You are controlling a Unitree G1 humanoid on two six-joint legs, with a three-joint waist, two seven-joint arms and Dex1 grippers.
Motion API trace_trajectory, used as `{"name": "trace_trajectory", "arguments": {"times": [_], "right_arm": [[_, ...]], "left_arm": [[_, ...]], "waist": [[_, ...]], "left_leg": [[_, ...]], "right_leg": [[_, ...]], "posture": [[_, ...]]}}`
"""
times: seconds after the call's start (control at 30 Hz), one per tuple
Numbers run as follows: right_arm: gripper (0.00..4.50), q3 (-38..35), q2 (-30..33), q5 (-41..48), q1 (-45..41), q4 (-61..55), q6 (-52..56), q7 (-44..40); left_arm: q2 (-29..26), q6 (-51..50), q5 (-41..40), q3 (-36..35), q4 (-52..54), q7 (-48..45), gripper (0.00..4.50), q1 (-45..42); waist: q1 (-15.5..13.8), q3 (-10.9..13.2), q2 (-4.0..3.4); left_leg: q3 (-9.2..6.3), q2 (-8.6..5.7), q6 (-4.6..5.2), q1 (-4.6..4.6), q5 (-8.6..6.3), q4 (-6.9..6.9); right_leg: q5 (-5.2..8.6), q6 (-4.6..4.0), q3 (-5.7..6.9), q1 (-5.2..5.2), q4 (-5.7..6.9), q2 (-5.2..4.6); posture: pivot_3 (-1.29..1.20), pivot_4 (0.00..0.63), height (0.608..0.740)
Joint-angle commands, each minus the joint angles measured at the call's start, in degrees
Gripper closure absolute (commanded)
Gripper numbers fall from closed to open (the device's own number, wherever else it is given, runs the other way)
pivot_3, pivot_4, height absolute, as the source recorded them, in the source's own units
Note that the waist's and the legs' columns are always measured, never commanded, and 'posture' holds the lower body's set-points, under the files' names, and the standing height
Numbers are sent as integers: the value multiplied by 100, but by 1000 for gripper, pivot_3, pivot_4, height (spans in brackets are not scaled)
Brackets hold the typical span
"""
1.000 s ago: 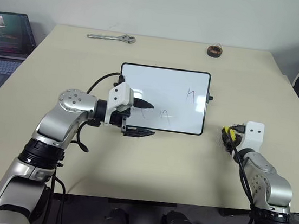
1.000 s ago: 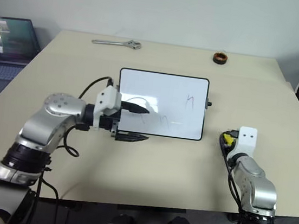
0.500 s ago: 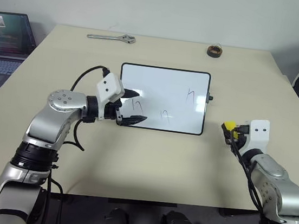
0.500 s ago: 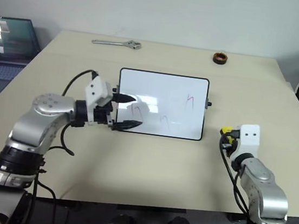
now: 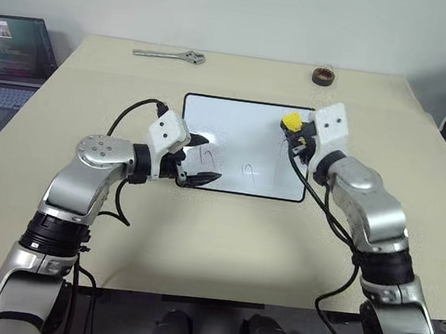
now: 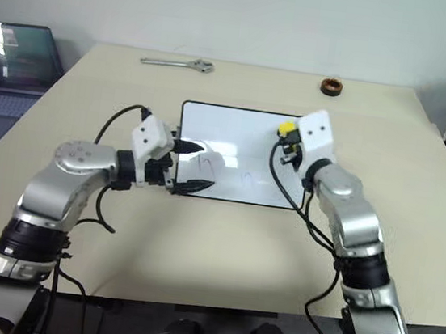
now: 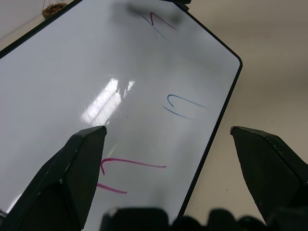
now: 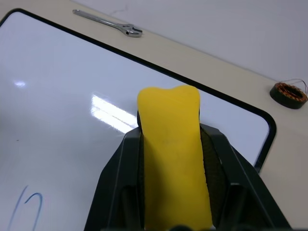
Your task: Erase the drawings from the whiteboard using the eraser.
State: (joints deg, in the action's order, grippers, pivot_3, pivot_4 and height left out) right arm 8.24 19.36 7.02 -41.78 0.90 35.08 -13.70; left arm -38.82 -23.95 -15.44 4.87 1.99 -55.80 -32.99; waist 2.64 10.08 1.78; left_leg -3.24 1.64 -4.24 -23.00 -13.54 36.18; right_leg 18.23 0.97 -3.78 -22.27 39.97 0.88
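Whiteboard point(image 5: 243, 137) on bench point(image 5: 222, 240), marker drawings point(image 7: 132, 168) resembling "n" or "h"; no brand legible.
Right gripper point(image 5: 294, 131) fingers clamped on yellow eraser point(image 8: 173, 159) above board's right part; left gripper point(image 5: 199, 160) fingers apart at its left edge.

Beige table point(image 5: 222, 240), whiteboard point(image 5: 243, 133) at its middle, wrench point(image 5: 168, 55) and wire coil point(image 5: 322, 75) along far edge

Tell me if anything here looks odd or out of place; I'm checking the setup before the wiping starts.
Nothing stands out. The whiteboard lies flat and square on the table, its drawings unsmudged. The right gripper holds the eraser over it. A wrench and a wire coil lie apart at the far edge.
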Motion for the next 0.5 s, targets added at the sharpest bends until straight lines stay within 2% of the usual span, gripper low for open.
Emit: {"name": "trace_trajectory", "arguments": {"times": [0.03, 0.3, 0.43, 0.5], "right_arm": [[3300, 34, 91, -276, 37, 222, -253, -117], [3303, 410, 519, -457, 843, -365, 137, -887], [3303, 729, 695, -773, 767, -369, 21, -1089], [3303, 696, 579, -1010, 533, -127, -234, -804]], "left_arm": [[-28, 98, -25, -79, 241, -28, 0, 25], [-27, 124, -29, -74, 244, -47, 0, 58], [-29, 161, -20, -58, 196, -86, 0, 43], [-30, 175, -11, -55, 175, -105, 0, 38]], "waist": [[-8, 0, 0], [-5, -1, 1], [51, -1, 1], [70, -1, 2]], "left_leg": [[1, 1, 0, 0, 0, 0], [-2, -2, 1, 18, 0, 14], [0, -6, 1, 21, -1, 44], [-1, -5, 1, 23, -1, 53]], "right_leg": [[0, 0, -1, 0, 0, -2], [-1, -1, -1, 11, 22, 0], [-1, -1, -3, 12, 48, 5], [0, -1, -4, 12, 63, 6]], "posture": [[0, 150, 740], [0, 150, 740], [0, 150, 740], [0, 150, 740]]}}
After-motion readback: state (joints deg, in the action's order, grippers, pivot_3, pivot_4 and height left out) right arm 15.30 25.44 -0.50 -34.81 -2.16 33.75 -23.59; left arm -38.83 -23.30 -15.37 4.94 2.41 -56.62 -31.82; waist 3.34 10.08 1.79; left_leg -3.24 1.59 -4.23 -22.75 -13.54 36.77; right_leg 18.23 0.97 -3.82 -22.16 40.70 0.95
